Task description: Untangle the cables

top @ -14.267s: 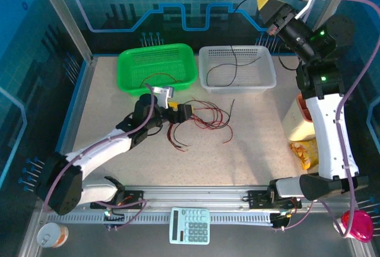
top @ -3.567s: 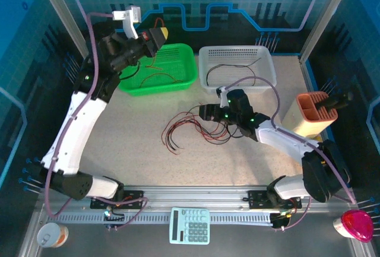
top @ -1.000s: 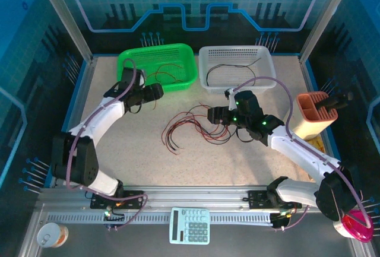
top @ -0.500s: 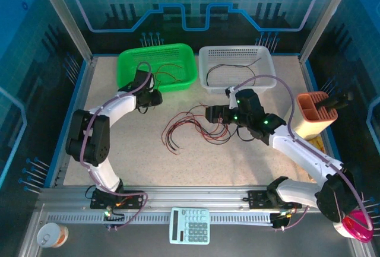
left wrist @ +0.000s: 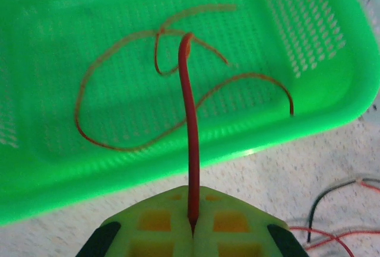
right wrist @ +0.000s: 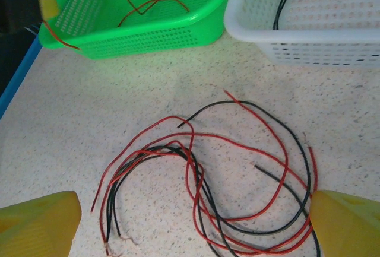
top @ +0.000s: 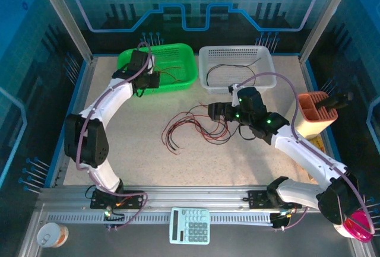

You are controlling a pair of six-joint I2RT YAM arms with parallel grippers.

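Baskets behind, pile in front

Left basket (top: 178,48) and right basket (top: 268,74) sit side by side at the table's (top: 119,150) far edge. The cables (top: 193,125) lie on the table in front of them, near the middle, with the right tool (top: 215,113) just to their right. Left tool (left wrist: 193,224) is at the left basket's near rim, a wire (left wrist: 189,120) running from it into that basket.

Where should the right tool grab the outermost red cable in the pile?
Pinch the outermost red cable on its top-left arc, coming straight down with jaws across it: there it lies flat on the table, clear of the tangle.
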